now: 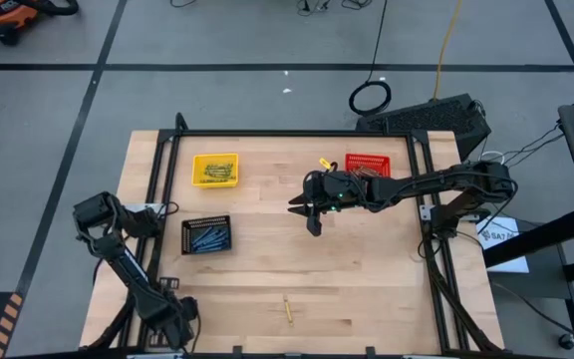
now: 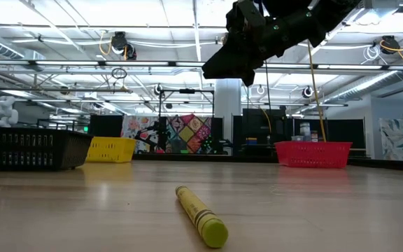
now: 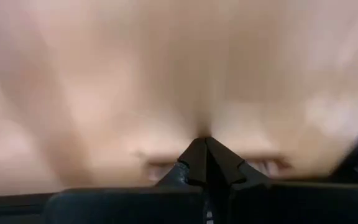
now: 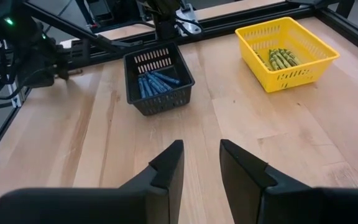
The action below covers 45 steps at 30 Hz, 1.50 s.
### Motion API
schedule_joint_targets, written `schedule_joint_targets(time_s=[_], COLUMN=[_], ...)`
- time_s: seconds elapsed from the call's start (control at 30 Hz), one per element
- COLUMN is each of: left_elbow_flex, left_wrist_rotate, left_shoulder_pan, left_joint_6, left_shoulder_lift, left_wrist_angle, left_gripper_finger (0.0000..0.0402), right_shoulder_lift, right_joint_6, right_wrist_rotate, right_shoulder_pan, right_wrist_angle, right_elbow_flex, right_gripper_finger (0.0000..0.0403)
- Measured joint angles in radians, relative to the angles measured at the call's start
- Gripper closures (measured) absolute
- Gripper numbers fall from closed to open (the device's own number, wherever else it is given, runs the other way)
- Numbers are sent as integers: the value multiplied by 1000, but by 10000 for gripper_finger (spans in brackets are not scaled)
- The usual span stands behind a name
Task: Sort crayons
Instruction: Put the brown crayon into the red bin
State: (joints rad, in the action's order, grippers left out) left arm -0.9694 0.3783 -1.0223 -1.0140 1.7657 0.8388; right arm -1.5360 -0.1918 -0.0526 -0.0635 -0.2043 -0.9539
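One yellow crayon [image 1: 288,309] [image 2: 200,215] lies flat on the wood near the table's front edge. Yellow crayons [image 4: 281,59] lie in the yellow basket [image 1: 214,169]. Blue ones [image 4: 156,83] lie in the black basket [image 1: 207,235]. The red basket [image 1: 368,165] stands at the far right. My left gripper [image 1: 189,311] [image 3: 205,148] is shut and empty, low over bare wood at the near left corner, left of the loose crayon. My right gripper [image 1: 305,214] [image 4: 201,155] hangs open and empty high above the table's middle.
A black frame rail [image 1: 297,133] runs along the far edge and down both sides of the table. A small yellow piece [image 1: 324,163] lies just left of the red basket. Bare wood stretches between the baskets and the loose crayon.
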Motion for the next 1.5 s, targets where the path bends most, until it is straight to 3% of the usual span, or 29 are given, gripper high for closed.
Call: schedule_joint_targets(time_s=[0.13, 0.27, 0.73, 1.1, 1.3, 1.4, 1.5], left_elbow_flex=[-91, -155, -137, -137, -137, -137, -137], left_wrist_rotate=[-64, -65, 82, 101, 104, 53, 22], left_shoulder_pan=[21, 32, 21, 41, 40, 39, 39], left_joint_6=[-1, -26, -235, -263, -263, -279, -444], left_shoulder_lift=[0, -2, -2, -2, -2, -2, -2], left_wrist_angle=[97, 176, 173, 139, 135, 138, 140], left_gripper_finger=[401, 401, 402, 401, 357, 326, 309], right_shoulder_lift=[0, 0, 0, 0, 0, 0, 0], right_joint_6=[22, 23, 21, 21, 21, 21, 21], right_wrist_rotate=[0, 0, 0, 4, 4, 4, 4], right_shoulder_pan=[0, 0, 0, 0, 0, 0, 0], right_wrist_angle=[-2, -4, 0, 1, 1, 1, 1], right_elbow_flex=[0, 0, 0, 0, 0, 0, 0], right_gripper_finger=[312, 312, 312, 312, 312, 312, 312])
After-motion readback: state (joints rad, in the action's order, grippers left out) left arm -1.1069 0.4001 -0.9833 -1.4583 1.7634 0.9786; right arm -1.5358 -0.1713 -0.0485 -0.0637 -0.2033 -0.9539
